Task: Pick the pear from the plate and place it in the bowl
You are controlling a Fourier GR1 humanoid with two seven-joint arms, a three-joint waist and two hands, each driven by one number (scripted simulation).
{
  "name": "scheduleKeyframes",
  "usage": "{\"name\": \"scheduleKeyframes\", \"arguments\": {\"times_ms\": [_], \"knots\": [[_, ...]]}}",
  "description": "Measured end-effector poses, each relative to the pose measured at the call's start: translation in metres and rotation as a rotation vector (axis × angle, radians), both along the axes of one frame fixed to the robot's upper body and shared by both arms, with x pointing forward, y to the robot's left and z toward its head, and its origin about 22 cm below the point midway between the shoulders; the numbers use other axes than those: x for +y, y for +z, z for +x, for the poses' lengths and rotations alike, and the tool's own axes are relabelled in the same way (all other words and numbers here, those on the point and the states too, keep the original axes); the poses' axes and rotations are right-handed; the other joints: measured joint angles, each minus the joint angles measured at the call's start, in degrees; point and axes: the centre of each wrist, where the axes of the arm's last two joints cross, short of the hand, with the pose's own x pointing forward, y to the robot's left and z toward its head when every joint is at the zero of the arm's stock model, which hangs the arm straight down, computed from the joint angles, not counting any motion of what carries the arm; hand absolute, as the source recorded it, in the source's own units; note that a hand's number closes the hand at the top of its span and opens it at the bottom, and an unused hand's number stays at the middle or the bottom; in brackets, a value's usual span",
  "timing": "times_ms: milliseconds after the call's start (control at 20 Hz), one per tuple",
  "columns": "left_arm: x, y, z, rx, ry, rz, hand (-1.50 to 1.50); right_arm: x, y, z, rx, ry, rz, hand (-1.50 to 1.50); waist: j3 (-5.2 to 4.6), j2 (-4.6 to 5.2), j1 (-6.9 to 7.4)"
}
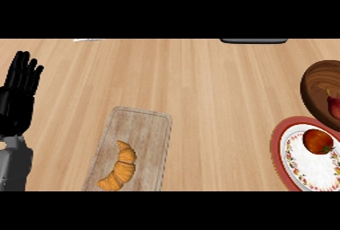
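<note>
Fingers (25, 67) pointing up, spread straight, holding nothing; left hand (16, 96) resting at table (199, 81) left edge.

A light wooden plank counter (199, 81) is seen from above. A pale rectangular wooden cutting board (143, 134) is laid near its middle. At the right edge, a dark brown wooden bowl (315, 90) is set just beyond a red-rimmed white patterned plate (285, 152).

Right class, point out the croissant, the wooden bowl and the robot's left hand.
croissant (120, 167), head view, its middle.
wooden bowl (313, 87), head view, its left rim.
left hand (17, 92), head view, its palm.
</note>
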Motion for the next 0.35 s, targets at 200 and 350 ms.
{"name": "scheduleKeyframes", "arguments": {"times_ms": [200,350], "knots": [[0.0,0.004,0.001,0.003,0.0,-0.004,0.0,-0.016,0.0,-0.033,-0.037,-0.011,0.023,-1.5,0.13,0.02,-0.11],[-0.001,0.002,0.0,-0.001,0.001,-0.006,0.0,-0.024,-0.002,-0.053,-0.05,-0.008,0.032,-1.5,0.24,0.05,-0.23]]}}
